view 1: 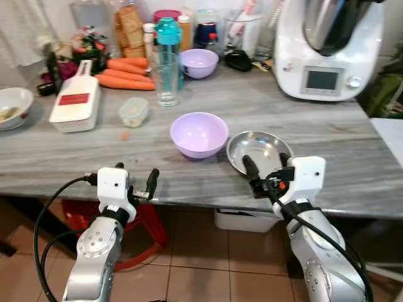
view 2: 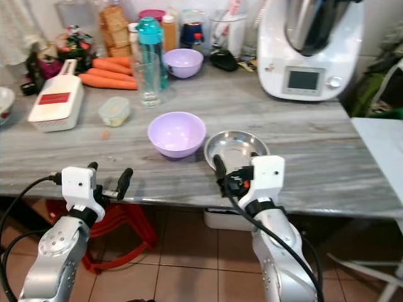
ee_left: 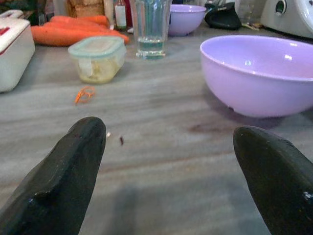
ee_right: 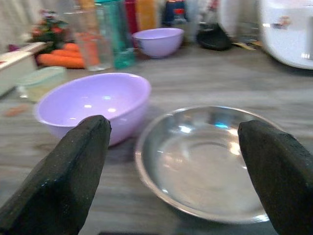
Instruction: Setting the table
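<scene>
Your right claw (view 1: 267, 162), fingers spread, hovers at the near rim of the steel dish (view 1: 259, 150) on the counter (view 1: 327, 135), left claw (view 1: 135, 180) also spread; a sloppy pinch could skid it into the touching lilac bowl (view 1: 199, 133), glass (view 1: 166, 80) and carrots (view 1: 124, 74) beyond.

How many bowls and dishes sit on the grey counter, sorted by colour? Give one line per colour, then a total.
Lilac plastic bowls: 2, the near lilac bowl and the far lilac bowl
Silver round metal dish: 1
White bowl at the counter's left edge: 1
Total: 4
</scene>
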Available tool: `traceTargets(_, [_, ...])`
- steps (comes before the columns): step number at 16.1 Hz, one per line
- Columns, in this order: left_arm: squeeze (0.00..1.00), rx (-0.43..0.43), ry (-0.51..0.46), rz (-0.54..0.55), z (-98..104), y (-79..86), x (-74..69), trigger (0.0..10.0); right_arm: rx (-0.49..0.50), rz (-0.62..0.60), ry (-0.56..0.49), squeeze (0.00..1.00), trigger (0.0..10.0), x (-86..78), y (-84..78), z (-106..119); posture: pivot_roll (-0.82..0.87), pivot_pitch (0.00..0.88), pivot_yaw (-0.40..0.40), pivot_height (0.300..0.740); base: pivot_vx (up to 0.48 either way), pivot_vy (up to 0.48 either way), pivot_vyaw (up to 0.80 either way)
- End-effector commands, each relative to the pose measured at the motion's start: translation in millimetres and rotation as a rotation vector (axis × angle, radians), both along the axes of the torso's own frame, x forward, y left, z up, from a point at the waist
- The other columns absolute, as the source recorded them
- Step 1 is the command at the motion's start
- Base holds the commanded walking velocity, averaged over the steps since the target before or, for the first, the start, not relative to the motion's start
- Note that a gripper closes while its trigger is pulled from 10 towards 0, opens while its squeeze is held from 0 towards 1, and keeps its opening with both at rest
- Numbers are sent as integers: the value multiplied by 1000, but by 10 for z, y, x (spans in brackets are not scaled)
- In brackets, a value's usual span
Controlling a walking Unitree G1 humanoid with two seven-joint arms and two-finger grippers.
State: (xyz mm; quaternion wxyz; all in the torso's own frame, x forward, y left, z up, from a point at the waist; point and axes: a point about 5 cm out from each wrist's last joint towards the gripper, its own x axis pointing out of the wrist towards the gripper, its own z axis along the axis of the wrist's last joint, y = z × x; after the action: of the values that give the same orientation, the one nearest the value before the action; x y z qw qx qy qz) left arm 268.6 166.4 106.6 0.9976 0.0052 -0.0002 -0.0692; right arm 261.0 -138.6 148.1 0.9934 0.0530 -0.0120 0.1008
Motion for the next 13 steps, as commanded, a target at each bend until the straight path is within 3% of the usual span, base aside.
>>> traceTargets(1, [0, 11, -16, 16, 48, -9, 22, 10000, 8, -22, -4, 0, 10000, 0, -35, 27, -24, 21, -7, 740, 0, 0, -506])
traceTargets(7, [0, 53, -9, 48, 37, -16, 73, 10000, 50, -43, 44, 0, 10000, -10, -43, -55, -39, 16, -1, 740, 0, 0, 0])
traceTargets(13, [0, 60, -12, 39, 50, -52, 124, 10000, 69, -29, 47, 0, 10000, 15, -29, -47, -44, 15, 2, 740, -252, 0, 0])
